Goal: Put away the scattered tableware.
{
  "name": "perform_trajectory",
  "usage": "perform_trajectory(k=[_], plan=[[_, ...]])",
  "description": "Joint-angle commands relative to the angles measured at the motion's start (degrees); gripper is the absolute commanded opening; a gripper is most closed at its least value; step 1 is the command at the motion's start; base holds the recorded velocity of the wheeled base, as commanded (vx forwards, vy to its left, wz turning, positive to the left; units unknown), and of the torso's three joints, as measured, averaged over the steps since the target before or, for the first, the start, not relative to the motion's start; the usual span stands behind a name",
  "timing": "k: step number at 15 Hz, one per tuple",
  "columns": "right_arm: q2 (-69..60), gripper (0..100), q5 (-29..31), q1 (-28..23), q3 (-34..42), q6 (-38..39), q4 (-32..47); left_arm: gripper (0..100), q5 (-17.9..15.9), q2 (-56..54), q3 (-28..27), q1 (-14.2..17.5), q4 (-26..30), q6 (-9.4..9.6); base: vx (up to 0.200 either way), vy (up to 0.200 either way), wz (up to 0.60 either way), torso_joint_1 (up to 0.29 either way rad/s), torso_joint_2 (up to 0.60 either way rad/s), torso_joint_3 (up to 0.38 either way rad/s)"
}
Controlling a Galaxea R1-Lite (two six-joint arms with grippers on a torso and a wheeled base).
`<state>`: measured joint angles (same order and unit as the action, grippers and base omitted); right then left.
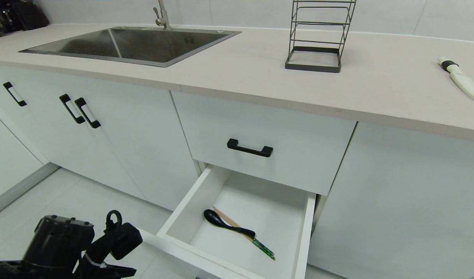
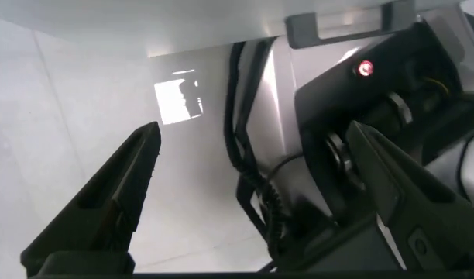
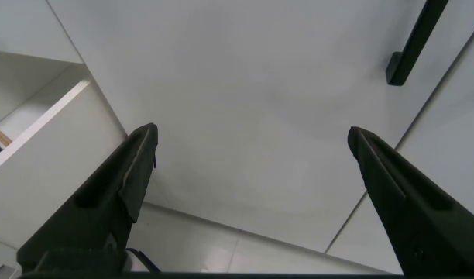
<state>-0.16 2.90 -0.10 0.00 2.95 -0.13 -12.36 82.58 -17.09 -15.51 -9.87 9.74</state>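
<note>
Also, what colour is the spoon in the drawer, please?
The spoon is black, best seen in the head view.

- Knife (image 1: 462, 79): its tip runs off the right edge of the head view, at the far right of the surface (image 1: 376, 85).
- Rack (image 1: 318, 37) and tap (image 1: 162, 15): their tops are cut off by the upper edge.
- Chopsticks (image 1: 262, 245): the middle is hidden under the handle of the spoon (image 1: 227, 224).
- Drawer (image 1: 186, 203): its front is cut off by the lower edge, and its back lies hidden under the upper drawer (image 1: 299, 155).
- Dark things (image 1: 12, 15) at the far left corner: cut off and too unclear to name.
- Handle (image 3: 415, 39) in the right wrist view: its upper end is cut off.
</note>
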Motion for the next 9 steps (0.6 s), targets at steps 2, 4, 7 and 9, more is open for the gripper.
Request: perform_trajectory(k=[2,4,7,9], plan=[[0.2,100,0.0,0.0,0.0,0.0,0.0,100,1.6,3.1,-1.0,-1.7,-2.3,-2.36,0.0,0.0,0.0,0.0,0.0,0.0],[0.2,100,0.0,0.0,0.0,0.0,0.0,100,3.3,4.7,-1.0,-5.1,-5.4,-5.7,0.0,0.0,0.0,0.0,0.0,0.0],[0.2,100,0.0,0.0,0.0,0.0,0.0,100,5.3,7.2,-1.7,-6.7,-9.5,-8.51,0.0,0.0,0.0,0.0,0.0,0.0],[0.2,100,0.0,0.0,0.0,0.0,0.0,100,5.8,8.1,-1.6,-6.7,-11.0,-8.51,0.0,0.0,0.0,0.0,0.0,0.0]])
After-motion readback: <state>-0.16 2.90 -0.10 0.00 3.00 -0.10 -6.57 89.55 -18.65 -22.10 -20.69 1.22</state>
